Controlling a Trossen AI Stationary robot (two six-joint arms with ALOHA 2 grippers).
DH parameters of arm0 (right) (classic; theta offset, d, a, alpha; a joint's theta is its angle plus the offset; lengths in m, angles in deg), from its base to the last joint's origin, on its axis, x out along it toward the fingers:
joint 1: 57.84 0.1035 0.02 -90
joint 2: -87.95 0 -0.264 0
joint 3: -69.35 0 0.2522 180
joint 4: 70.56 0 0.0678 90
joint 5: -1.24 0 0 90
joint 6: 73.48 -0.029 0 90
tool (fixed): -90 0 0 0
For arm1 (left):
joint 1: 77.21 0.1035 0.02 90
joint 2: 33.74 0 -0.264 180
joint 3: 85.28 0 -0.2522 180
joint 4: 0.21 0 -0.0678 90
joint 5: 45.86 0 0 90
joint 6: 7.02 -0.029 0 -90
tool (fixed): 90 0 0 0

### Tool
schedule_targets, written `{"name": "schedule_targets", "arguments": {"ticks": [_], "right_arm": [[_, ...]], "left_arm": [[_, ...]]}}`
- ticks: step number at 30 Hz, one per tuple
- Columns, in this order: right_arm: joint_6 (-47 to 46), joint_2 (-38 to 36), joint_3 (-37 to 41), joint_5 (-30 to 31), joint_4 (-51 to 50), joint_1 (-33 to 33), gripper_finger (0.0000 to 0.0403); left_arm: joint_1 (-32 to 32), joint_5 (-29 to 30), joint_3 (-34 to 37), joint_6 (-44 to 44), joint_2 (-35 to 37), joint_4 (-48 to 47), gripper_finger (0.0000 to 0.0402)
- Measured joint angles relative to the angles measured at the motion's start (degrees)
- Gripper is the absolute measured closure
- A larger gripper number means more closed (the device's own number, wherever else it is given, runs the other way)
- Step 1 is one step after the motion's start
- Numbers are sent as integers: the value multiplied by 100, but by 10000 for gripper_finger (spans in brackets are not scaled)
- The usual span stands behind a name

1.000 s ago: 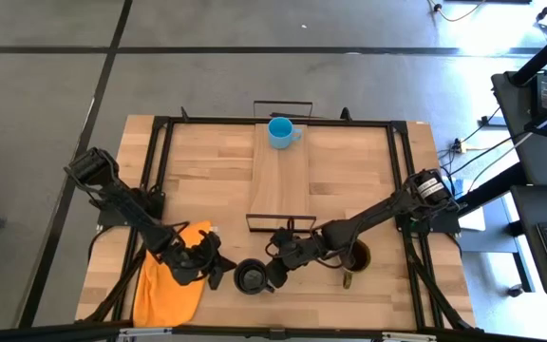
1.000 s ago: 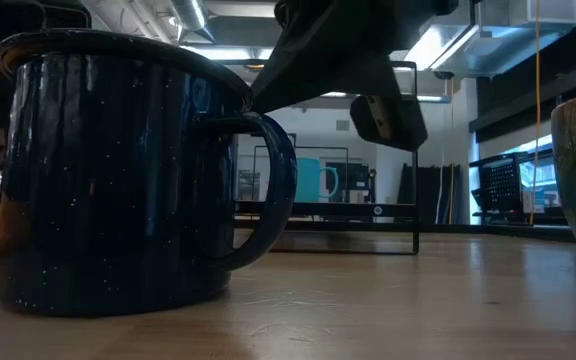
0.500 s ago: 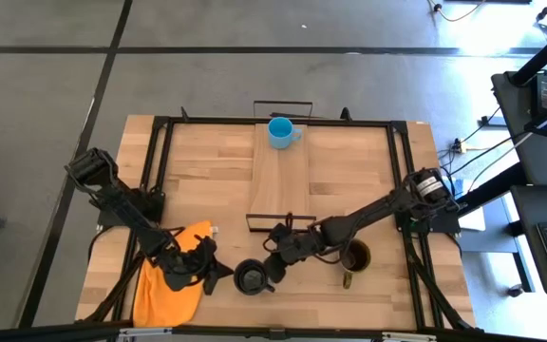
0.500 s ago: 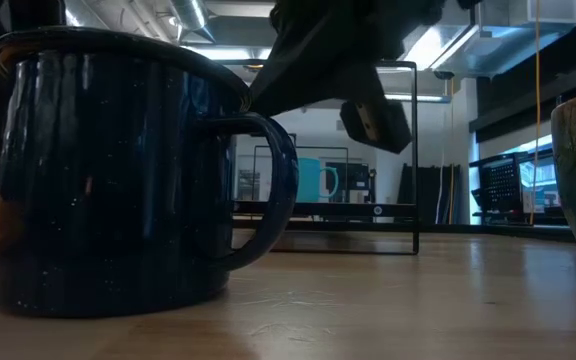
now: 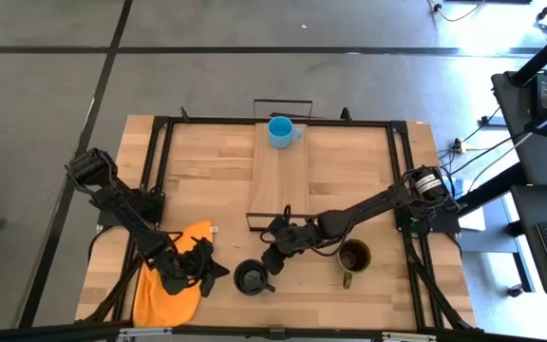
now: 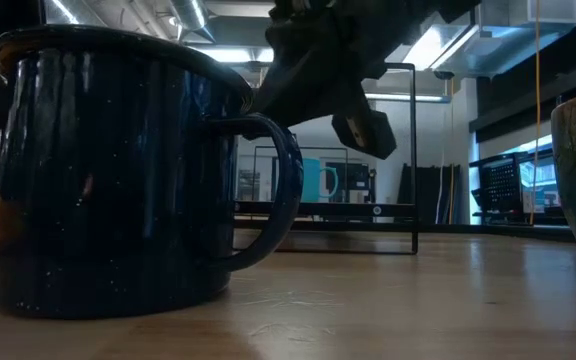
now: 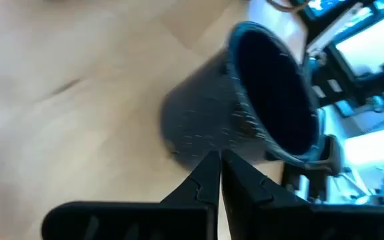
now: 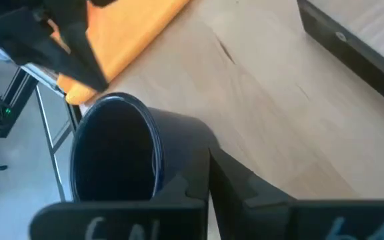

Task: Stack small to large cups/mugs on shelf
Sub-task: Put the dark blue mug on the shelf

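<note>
Near table's front edge: speckled black mug [image 5: 251, 276], upright, prob. enamel.

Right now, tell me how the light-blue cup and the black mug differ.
The light-blue cup stands on the shelf at its far end; the black mug stands on the tabletop, off the shelf's near end. The light-blue cup is pale and bright; the black mug is dark and speckled. No claw is near the light-blue cup; both claws flank the black mug. Both are upright, handled and open-topped.
</note>
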Motion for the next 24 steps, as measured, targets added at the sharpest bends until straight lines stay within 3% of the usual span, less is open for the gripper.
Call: {"name": "schedule_targets", "arguments": {"ticks": [13,24], "right_arm": [[-670,0,0,-96,-55,570,391],[-797,0,0,193,304,624,391]], "left_arm": [[359,11,0,58,0,-152,393],[459,7,0,55,0,44,393]]}}
